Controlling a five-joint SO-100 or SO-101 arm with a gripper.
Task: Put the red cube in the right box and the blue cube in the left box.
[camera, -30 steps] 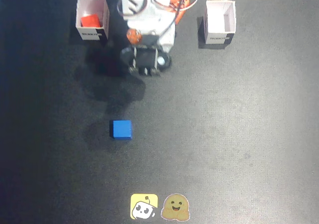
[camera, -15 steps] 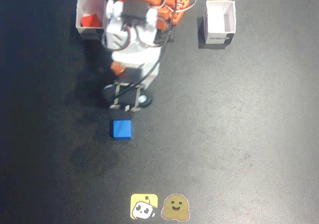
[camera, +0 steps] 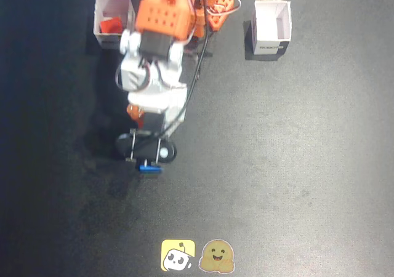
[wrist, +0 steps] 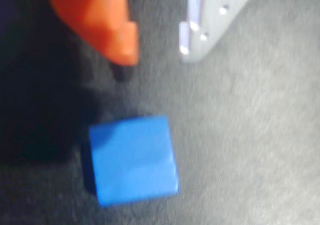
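In the fixed view the red cube (camera: pixel 111 26) lies inside the far left white box (camera: pixel 113 20), while the far right white box (camera: pixel 271 26) is well apart from it. The blue cube (camera: pixel 149 167) lies on the dark table (camera: pixel 289 154), just under the arm's front end. In the wrist view the gripper (wrist: pixel 157 57) hangs above the blue cube (wrist: pixel 132 160) with its orange finger (wrist: pixel 107 22) and white finger (wrist: pixel 210 15) spread apart, holding nothing.
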